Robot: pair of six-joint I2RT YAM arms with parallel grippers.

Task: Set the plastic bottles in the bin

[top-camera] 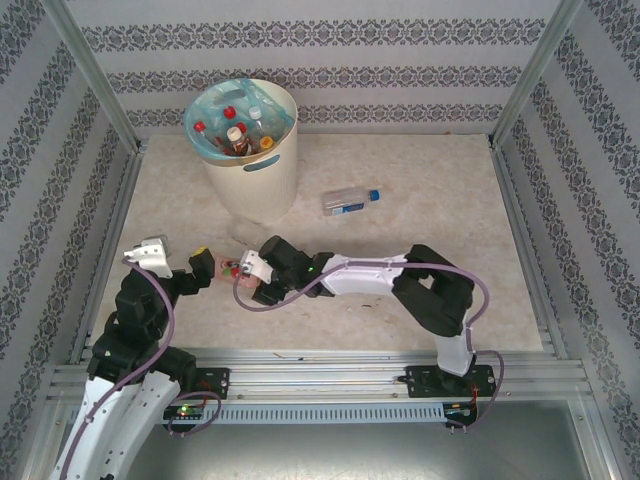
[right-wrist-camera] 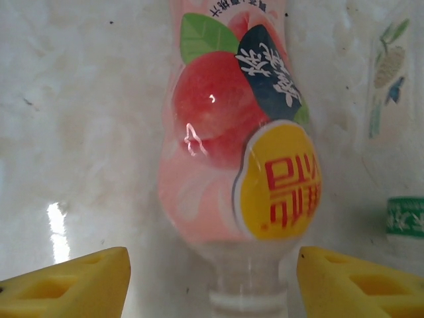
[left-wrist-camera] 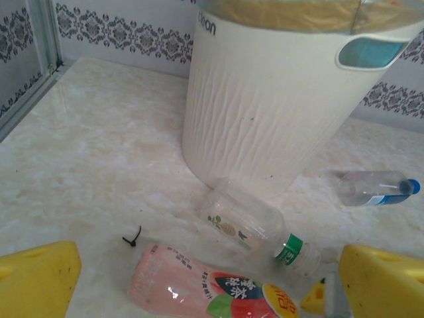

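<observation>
At far left the left hand [left-wrist-camera: 211, 281] hangs high over the surface [top-camera: 450, 230], its fingers [left-wrist-camera: 36, 278] spread wide with nothing gripped. It faces the pink-labelled bottle [right-wrist-camera: 218, 132], which lies on its side just beside a small black cable tie [left-wrist-camera: 132, 236]. The right hand [right-wrist-camera: 213, 281] reaches across to that same bottle. Its yellow pads [right-wrist-camera: 66, 281] stand open on either side of the neck, apart from the plastic, so the bottle rests free on the surface. The likeliest trouble is crowding: two hands this near one bottle could knock together, or one could nudge the round body and set it rolling. A grip at the narrow, tapering neck may also let the heavier end sag or slide out on the lift. Just behind the pink-labelled bottle a clear green-capped bottle [left-wrist-camera: 248, 222] lies near the foot of the bin [top-camera: 255, 185], close enough for a sweep of the right arm to bump it away. The bin holds several bottles already and stands much taller than any of them, so a carry too low would strike its wall or tip it. Further right, a blue-capped bottle [top-camera: 350, 200] lies well apart, on its side and free to roll.
</observation>
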